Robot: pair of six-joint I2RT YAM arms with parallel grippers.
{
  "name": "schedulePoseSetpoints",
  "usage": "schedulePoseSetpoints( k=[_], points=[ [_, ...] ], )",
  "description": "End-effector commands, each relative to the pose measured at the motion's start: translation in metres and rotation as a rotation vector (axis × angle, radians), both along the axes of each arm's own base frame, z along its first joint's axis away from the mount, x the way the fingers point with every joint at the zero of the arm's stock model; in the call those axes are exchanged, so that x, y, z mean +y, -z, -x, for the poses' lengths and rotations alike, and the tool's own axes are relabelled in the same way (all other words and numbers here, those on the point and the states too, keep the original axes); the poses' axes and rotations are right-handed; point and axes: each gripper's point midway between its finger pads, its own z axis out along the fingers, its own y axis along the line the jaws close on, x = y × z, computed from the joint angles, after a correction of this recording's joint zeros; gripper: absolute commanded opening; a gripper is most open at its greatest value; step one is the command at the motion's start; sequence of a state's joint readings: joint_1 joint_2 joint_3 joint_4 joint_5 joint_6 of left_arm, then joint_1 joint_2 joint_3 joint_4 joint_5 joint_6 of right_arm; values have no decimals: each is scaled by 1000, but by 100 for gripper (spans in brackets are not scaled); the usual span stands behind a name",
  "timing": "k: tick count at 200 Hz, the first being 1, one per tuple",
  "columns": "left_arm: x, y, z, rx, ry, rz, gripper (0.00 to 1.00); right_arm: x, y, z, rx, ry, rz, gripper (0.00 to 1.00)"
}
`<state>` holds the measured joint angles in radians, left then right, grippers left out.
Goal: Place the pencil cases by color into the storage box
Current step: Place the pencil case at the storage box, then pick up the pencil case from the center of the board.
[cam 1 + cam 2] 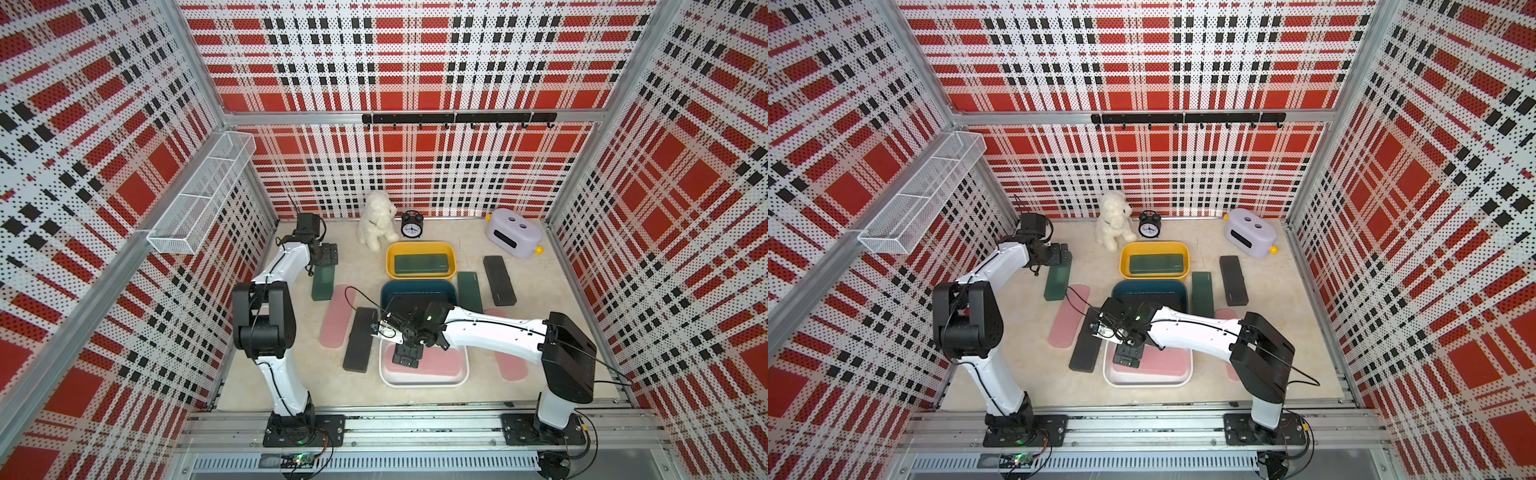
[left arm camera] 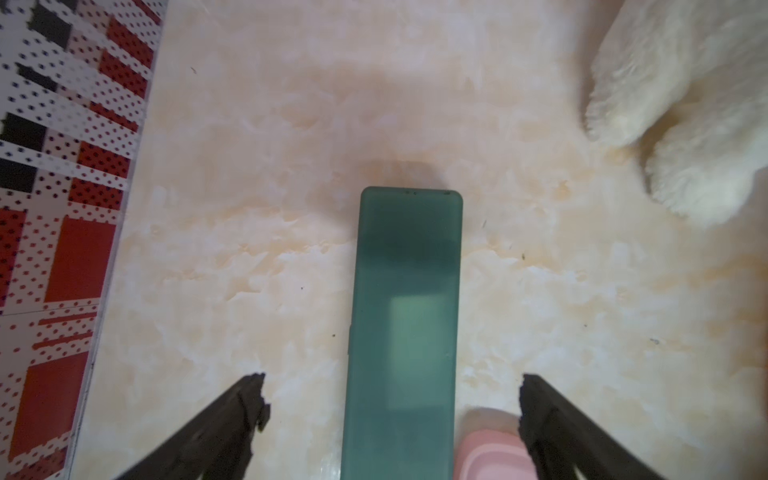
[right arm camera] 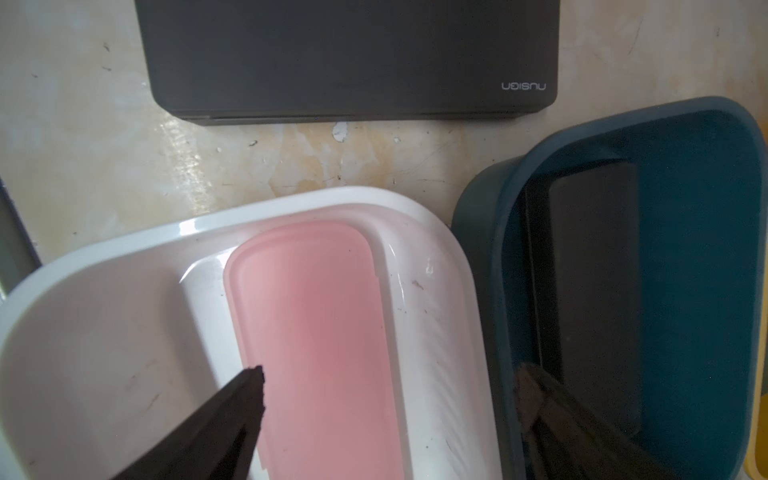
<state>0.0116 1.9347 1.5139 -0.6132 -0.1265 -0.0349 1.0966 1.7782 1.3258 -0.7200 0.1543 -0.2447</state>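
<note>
The left claw (image 1: pixel 328 254) is hanging with its jaws spread wide and holding nothing, right above the far end of a dark green case (image 2: pixel 405 291) that is lying flat on the table (image 2: pixel 249 208). In the left wrist view the case is running between the 2 fingers (image 2: pixel 249 409) with a clear gap on each side. Just beside 1 finger the rounded end of a pink case (image 2: pixel 490 453) is showing. The white plush dog (image 1: pixel 376 222) is sitting farther off from this claw, toward the back wall.

The right claw (image 1: pixel 406 356) is also standing wide and empty, hovering over the white tub (image 1: pixel 424 383). Directly beneath it a 2nd pink case (image 3: pixel 311 316) is lying inside that tub. Just beyond the claw the blue tub (image 3: pixel 478 199) is holding a black case (image 3: pixel 594 270), and past that the yellow tub (image 1: pixel 419 246) is holding a 2nd green case (image 1: pixel 422 264).

On this claw's side toward the left arm, a 2nd black case (image 1: pixel 360 338) is lying on the table just beside the white tub. On the opposite side, past the blue tub, a 3rd green case (image 1: pixel 469 291) and a 3rd black case (image 1: pixel 498 280) are lying near each other. A 3rd pink case (image 1: pixel 509 365) is lying partly hidden under the right arm.
</note>
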Motion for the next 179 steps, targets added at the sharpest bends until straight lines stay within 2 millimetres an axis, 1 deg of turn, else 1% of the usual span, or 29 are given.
schedulePoseSetpoints(
  k=[1,29,56,84,104,131,165,179],
  points=[
    [2,24,7,101,43,-13,99,-6,-11,-13,-45,87,-49,100],
    [2,37,5,127,55,-6,99,-12,-11,-15,-43,123,-70,100],
    [5,52,5,159,50,-17,99,-13,-12,-17,-46,133,-79,100],
    [11,66,8,191,44,-25,99,-14,-8,-17,-40,134,-66,100],
    [10,75,8,209,49,-16,99,-16,-6,-18,-37,137,-58,100],
    [8,83,8,222,53,-3,99,-16,-6,-19,-37,139,-59,100],
    [7,86,8,228,54,4,100,-16,-5,-20,-37,141,-59,100],
    [6,87,8,228,58,9,95,-16,-5,-21,-37,143,-59,100]
  ],
)
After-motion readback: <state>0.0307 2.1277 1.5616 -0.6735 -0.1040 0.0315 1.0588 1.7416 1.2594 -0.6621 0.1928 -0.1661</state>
